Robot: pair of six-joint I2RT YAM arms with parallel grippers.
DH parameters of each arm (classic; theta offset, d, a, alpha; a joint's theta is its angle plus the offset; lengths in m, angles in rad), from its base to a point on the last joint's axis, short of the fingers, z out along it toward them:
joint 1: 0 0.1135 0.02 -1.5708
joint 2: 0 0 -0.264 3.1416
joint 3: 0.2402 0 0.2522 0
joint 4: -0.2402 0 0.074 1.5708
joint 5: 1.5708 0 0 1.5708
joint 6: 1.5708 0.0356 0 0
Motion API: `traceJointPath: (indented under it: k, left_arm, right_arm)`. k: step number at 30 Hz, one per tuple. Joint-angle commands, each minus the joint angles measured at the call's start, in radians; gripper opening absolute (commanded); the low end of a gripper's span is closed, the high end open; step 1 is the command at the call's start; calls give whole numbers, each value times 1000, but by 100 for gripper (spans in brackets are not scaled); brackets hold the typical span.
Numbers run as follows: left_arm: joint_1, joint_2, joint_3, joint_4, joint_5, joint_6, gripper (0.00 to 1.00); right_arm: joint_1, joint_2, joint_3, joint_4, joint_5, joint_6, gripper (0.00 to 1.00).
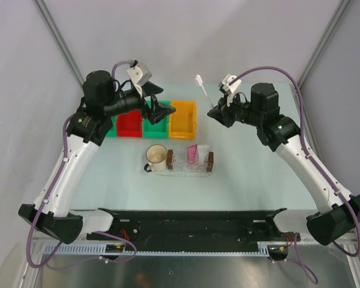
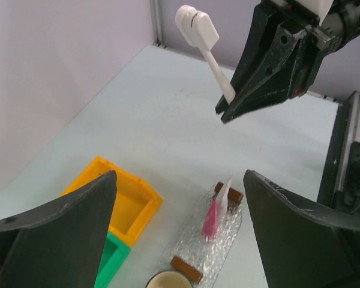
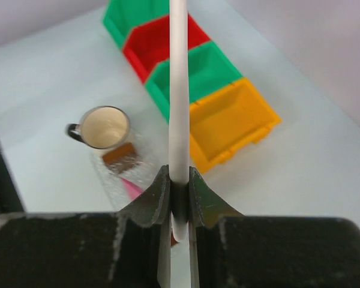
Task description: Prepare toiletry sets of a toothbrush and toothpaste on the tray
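Note:
My right gripper (image 1: 213, 113) is shut on the lower end of a white toothbrush (image 1: 202, 90), held in the air with its head up and away. In the right wrist view the handle (image 3: 179, 90) runs straight up from the closed gripper (image 3: 179, 177). My left gripper (image 1: 163, 111) hangs open and empty above the bins, facing the right one. Its view shows the toothbrush (image 2: 201, 42) clear of its wide-apart fingers (image 2: 78, 228). Below, pink toothpaste (image 1: 192, 154) lies on the clear tray (image 1: 181, 168) between two brown end blocks. The toothpaste (image 2: 212, 217) and tray (image 2: 225, 240) show again between the left fingers.
A cream mug (image 1: 156, 157) stands at the tray's left end. Behind the tray sits a row of bins: red (image 1: 129, 125), green (image 1: 155, 127) and orange (image 1: 183, 119), with another green one partly hidden under the left arm. Grey walls close in on both sides.

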Motion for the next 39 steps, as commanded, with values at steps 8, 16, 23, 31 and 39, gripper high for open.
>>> traceJointPath:
  k: [8, 16, 23, 31, 39]
  left_arm:
    - [-72, 49, -83, 366, 230, -264, 88]
    - [-120, 102, -71, 449, 283, -348, 84]
    - [-118, 133, -106, 588, 316, -479, 65]
    - [-116, 132, -123, 623, 333, -500, 32]
    - [-118, 113, -148, 623, 320, -493, 0]
  right_arm:
    - [-20, 37, 38, 122, -431, 225, 0]
    - [4, 49, 38, 116, -488, 200, 0]
    - [24, 48, 38, 101, -497, 180, 0]
    - [24, 37, 38, 87, -483, 166, 0]
    - [24, 44, 38, 91, -468, 174, 1]
